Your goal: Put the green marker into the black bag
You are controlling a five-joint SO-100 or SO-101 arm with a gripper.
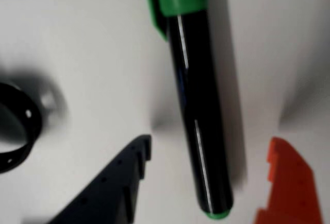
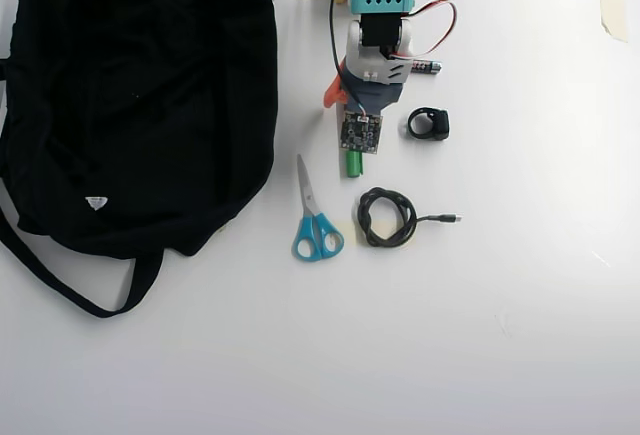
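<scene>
The green marker (image 1: 198,105), black-barrelled with a green cap, lies on the white table and fills the middle of the wrist view. My gripper (image 1: 210,147) is open and straddles the barrel's lower end: the black finger (image 1: 116,183) stands left of it and the orange finger (image 1: 289,183) right of it, each with a gap to the barrel. In the overhead view only the marker's green cap (image 2: 354,164) pokes out below the arm and gripper (image 2: 346,103). The black bag (image 2: 140,95) lies to the left, apart from the arm.
In the overhead view, blue-handled scissors (image 2: 317,225) and a coiled black cable (image 2: 387,217) lie just below the marker. A black ring (image 2: 428,123) sits to its right, and a small battery (image 2: 425,67) lies beside the arm. Tape (image 2: 612,7) is stuck at the top right.
</scene>
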